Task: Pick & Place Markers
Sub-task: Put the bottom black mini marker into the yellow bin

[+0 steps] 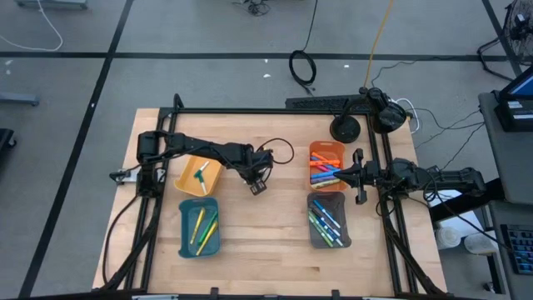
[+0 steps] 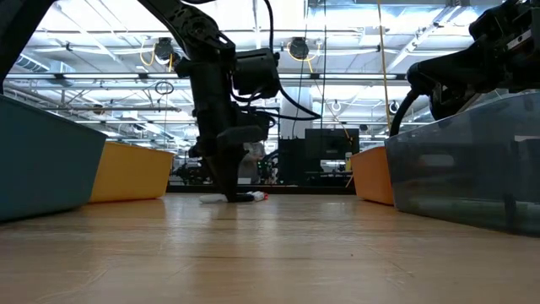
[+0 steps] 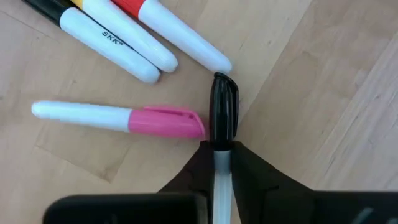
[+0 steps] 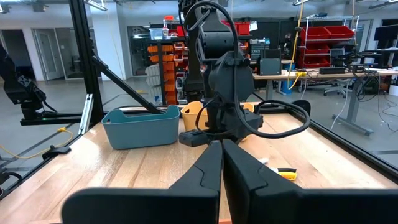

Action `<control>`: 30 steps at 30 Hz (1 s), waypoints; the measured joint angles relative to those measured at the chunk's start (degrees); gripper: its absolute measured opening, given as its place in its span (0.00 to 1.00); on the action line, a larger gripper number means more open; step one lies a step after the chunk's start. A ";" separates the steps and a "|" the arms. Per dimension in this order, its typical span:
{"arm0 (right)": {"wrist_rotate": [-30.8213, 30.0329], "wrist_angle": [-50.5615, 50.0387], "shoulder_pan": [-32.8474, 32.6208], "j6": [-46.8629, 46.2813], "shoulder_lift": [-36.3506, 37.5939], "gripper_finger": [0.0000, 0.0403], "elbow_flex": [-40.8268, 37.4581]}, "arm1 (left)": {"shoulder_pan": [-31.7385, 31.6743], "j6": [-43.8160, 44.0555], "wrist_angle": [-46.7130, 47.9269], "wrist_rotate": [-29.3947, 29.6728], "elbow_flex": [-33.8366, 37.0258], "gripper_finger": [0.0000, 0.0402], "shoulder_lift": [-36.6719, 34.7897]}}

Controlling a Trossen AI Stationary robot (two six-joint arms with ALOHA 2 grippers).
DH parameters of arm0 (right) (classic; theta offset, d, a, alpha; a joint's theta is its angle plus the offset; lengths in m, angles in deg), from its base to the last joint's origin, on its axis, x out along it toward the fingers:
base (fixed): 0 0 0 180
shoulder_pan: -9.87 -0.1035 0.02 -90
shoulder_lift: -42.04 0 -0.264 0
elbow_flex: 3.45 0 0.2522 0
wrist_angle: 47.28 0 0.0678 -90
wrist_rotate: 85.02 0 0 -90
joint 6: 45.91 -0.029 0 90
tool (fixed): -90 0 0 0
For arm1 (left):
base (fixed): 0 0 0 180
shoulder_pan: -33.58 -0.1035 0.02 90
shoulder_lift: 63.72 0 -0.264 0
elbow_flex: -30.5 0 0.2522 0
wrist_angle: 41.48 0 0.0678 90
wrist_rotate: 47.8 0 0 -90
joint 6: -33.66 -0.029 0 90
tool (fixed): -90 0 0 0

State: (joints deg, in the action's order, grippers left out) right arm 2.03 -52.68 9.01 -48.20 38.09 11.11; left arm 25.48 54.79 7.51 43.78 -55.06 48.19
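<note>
The left pincer [image 3: 222, 163] is down at the worktop [image 1: 266, 242] near its middle, just beside the yellow tray [image 1: 197, 176]. Its two dark fingers [image 3: 194, 168] are drawn in tight on a black-capped marker [image 3: 222, 112], whose pale barrel runs back between them while the black cap sticks out forward past the tips. The marker lies flat against the wood.

Just beside the black cap, nearly touching it end to end, lies a pink-capped marker [image 3: 118, 118] with a white body, set roughly at a right angle to the gripped one. A little farther out are three more white-bodied markers side by side: a red-capped marker [image 3: 174, 28] whose rounded end comes close to the black cap, a yellow-capped one and a black-capped one, with printed lettering showing. All four rest loose on the worktop, clear of the fingers.

In the low view the left arm stands straight down over a small white marker end [image 2: 240, 198] on the wood.

Outward from there, the teal tray [image 1: 200, 227] holds yellow and green markers, the orange tray [image 1: 326, 165] holds mixed coloured ones, and the grey tray [image 1: 329, 220] holds blue and green ones.

The right pincer [image 4: 222, 163] waits above the worktop's right side between the orange and grey trays, fingers pressed together and empty.
</note>
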 joint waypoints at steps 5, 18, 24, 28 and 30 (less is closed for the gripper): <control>0.01 0.01 0.00 -0.01 0.00 0.01 -0.01 | 0.10 0.30 -0.31 0.00 1.16 0.17 -0.12; 0.00 -0.01 0.01 0.00 0.01 0.01 -0.01 | 0.11 -0.48 -1.50 0.03 1.58 0.10 -0.16; -0.01 0.00 0.02 -0.01 0.00 0.01 0.01 | 0.63 -1.91 -0.10 0.74 2.04 0.14 -3.08; 0.00 0.00 0.00 -0.01 0.00 0.01 0.00 | 1.55 -1.95 0.12 2.26 1.82 0.08 -8.36; 0.00 0.00 0.01 0.01 0.01 0.01 0.01 | 2.20 -1.55 1.24 3.94 1.84 0.08 -10.98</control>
State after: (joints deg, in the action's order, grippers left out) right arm 2.03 -52.67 9.02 -48.19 38.10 11.13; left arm 27.68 53.23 8.74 47.72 -53.22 37.21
